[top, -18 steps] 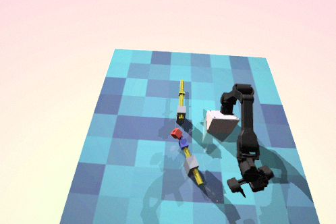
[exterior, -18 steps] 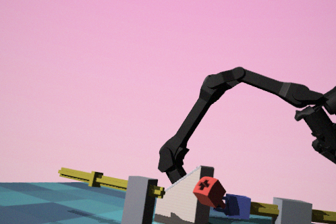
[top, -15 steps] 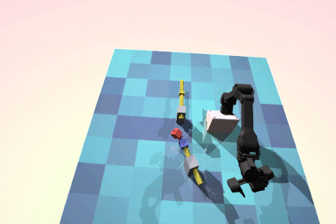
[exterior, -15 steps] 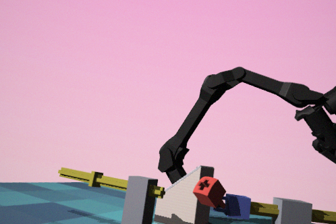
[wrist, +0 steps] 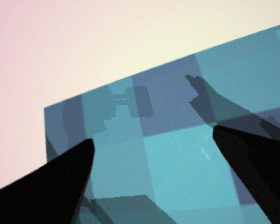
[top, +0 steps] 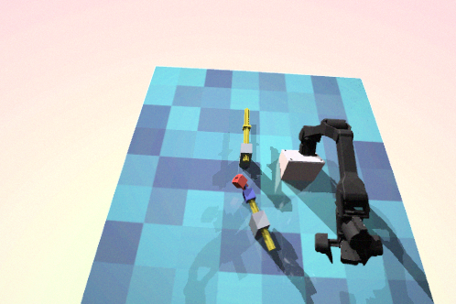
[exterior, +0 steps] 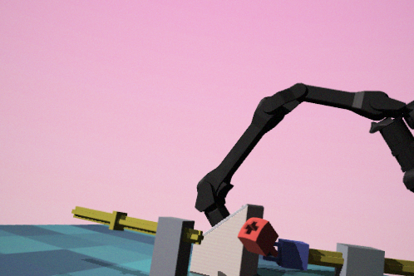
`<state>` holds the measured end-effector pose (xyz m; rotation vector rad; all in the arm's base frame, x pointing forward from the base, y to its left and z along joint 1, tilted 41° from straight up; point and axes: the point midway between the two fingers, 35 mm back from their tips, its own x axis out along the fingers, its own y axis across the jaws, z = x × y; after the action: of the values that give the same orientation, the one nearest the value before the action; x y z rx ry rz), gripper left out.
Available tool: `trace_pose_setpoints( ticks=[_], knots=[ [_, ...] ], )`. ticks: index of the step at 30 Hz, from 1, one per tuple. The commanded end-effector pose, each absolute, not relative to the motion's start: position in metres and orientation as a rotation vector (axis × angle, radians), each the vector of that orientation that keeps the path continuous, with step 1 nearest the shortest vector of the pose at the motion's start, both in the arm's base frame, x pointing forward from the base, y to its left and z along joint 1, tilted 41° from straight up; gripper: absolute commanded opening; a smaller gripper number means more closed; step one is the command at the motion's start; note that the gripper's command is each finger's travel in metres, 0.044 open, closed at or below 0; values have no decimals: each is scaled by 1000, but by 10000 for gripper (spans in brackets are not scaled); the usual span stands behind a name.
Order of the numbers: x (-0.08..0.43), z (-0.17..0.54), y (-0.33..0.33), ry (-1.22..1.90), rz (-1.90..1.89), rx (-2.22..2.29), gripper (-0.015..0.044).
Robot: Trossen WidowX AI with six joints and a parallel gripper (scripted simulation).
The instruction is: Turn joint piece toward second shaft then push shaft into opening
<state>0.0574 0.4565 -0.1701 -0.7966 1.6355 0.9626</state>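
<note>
The red joint piece (top: 239, 181) (exterior: 270, 237) is tilted, its cross-shaped opening facing up and aside, off the second shaft's line. It is hinged to a blue piece (top: 249, 194) (exterior: 293, 253) on the first yellow shaft (top: 268, 239) (exterior: 325, 258), which passes through a grey block (top: 259, 222) (exterior: 361, 262). The second yellow shaft (top: 246, 137) (exterior: 139, 225), with a collar, runs through another grey block (top: 246, 149) (exterior: 166, 243). Its end pokes out a little, apart from the red piece. My gripper (top: 348, 262) (wrist: 154, 138) is open and empty, right of the first shaft, touching nothing.
A white box with a slanted face (top: 299, 169) (exterior: 224, 243) stands right of the shafts, beside the arm's base. The black arm (top: 348, 158) (exterior: 245, 152) arches high above the checkered blue table (top: 188, 117). Shadows of the arm and parts fall across the tiles.
</note>
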Motion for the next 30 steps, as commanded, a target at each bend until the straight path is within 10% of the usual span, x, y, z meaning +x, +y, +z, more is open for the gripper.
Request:
trace_pose_setpoints(
  ticks=[1, 25, 30],
  knots=[
    [57, -168, 459, 1655, 815, -764, 440],
    [50, -143, 468, 1599, 216, -537, 440],
    [114, -122, 452, 1571, 138, -514, 440]
  ],
)
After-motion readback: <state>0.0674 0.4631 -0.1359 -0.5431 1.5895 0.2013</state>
